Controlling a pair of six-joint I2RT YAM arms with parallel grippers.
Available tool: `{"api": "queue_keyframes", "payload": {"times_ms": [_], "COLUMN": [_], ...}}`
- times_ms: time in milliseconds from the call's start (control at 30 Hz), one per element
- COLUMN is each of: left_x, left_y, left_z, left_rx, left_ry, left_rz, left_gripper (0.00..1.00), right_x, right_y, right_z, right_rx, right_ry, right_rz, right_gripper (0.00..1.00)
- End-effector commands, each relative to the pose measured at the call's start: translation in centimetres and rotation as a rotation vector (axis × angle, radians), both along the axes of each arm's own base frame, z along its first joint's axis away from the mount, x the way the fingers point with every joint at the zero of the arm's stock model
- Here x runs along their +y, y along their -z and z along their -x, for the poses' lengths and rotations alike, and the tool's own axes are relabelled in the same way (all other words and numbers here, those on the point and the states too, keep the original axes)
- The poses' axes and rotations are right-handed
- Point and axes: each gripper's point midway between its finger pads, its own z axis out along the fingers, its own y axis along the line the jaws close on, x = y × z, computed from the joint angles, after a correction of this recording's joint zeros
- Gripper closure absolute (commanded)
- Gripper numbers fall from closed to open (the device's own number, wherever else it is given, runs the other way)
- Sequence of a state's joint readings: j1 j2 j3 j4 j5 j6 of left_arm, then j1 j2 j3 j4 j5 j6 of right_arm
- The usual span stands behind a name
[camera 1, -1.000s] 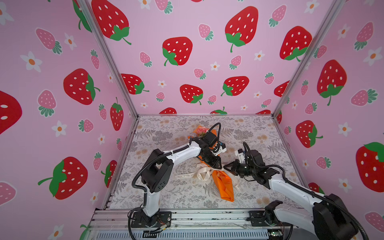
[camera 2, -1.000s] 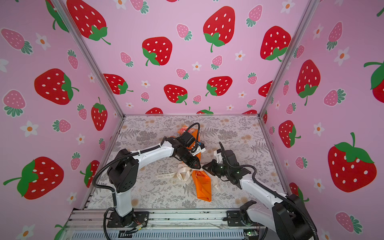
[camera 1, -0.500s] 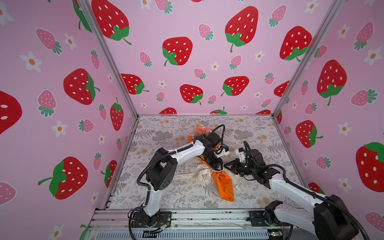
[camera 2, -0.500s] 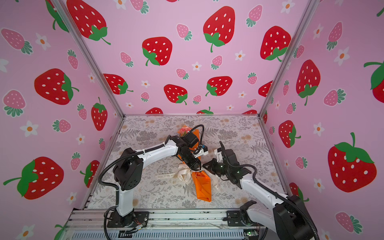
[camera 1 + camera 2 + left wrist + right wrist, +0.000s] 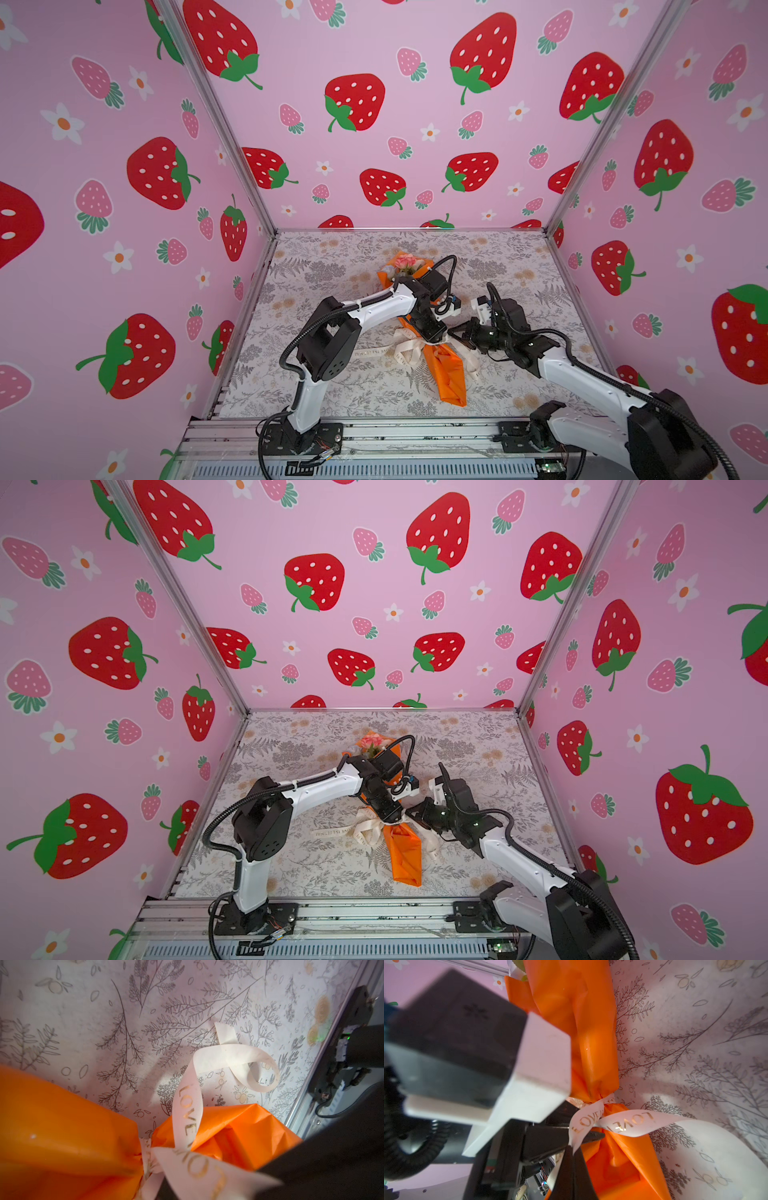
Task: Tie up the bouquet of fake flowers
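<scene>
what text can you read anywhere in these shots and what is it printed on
"LOVE": gold print on the cream grosgrain ribbon tied round the orange wrapping paper, left wrist view
"LOVE": same ribbon, twice in the right wrist view; letters after it unreadable
Print on its tail in both top views: too small to read
Nothing else

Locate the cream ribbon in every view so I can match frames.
In a top view: ribbon lower centre, left of the orange wrap's waist.
In a top view: same spot, left of the waist.
Left wrist: rising off the wrap's waist, "LOVE" print showing.
Right wrist: knotted round the waist.
Shared landmark: the wrap's cinched waist.
</scene>
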State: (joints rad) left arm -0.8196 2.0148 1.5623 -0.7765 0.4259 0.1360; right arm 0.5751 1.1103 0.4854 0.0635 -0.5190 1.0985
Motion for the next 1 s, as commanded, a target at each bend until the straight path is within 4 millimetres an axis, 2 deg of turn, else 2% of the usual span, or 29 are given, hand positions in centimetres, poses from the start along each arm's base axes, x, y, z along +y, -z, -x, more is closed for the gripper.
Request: {"api": "queue_keyframes", "payload": {"times_ms": [0, 133, 200, 633, 967], "left_x": [0.3, 0.3, 0.5, 1.4, 2.8], "left_y": [-1.8, -2.7, -3.0, -5.3, -7.7], "left_z": [0.2, 0.1, 0.1, -1.4, -3.7], "left_rx": [-0.045, -0.039, -0.028, 0.076, 0.119], "left_ry": [0.014, -0.015, -0.034, -0.202, -0.401], "left_rz": [0.028, 0.069, 0.09, 0.261, 0.429], "left_gripper": [0.91, 0.93, 0.99, 0.99, 1.0], "right_x": [-0.9, -1.4, -1.5, -1.3, -0.4], "right_y": [0.6, 1.4, 1.5, 1.8, 1.3], "right_z": [-0.2, 0.0, 0.0, -1.0, -3.2], "right_rx": [-0.001, 0.001, 0.001, -0.016, -0.065], "right_ry": [0.028, 0.036, 0.038, 0.022, -0.008], "right_rz": [0.046, 0.082, 0.087, 0.134, 0.193], "right_gripper": [1.0, 1.0, 1.0, 1.0, 0.99]}}
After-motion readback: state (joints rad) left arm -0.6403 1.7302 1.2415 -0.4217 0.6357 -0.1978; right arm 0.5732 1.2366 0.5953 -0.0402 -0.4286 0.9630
